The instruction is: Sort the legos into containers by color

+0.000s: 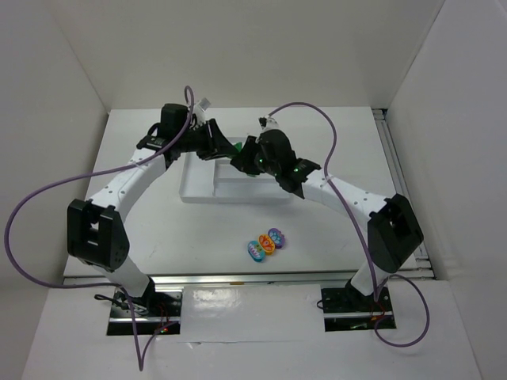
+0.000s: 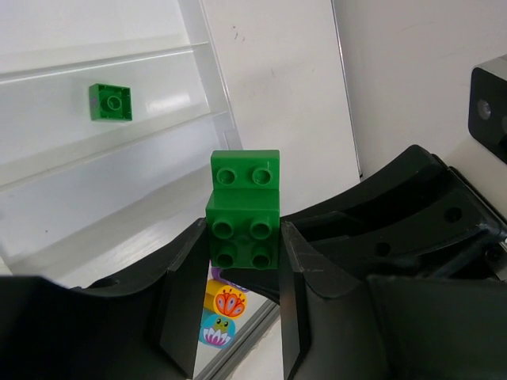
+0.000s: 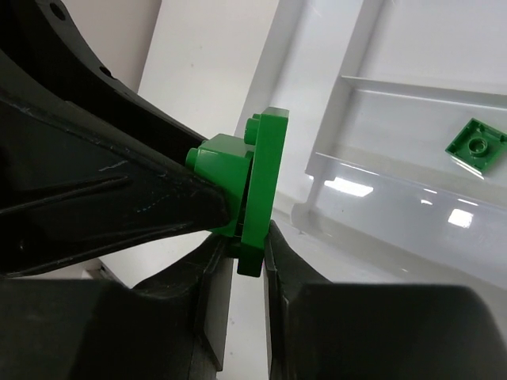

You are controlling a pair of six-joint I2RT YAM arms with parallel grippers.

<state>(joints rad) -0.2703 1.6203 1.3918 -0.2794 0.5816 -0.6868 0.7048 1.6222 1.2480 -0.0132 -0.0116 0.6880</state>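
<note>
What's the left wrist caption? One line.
Left gripper shut on joined green legos; another green lego lies in the tray.

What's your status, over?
Left end effector and right end effector both shut on joined green bricks. Another green brick lies in tray. Nothing blocking.

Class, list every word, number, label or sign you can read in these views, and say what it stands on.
No readable words or numbers in any view.
orange lego: a butterfly picture, no text.
teal lego: what looks like a frog picture, no text.
green legos and tray: plain, unmarked.
</note>
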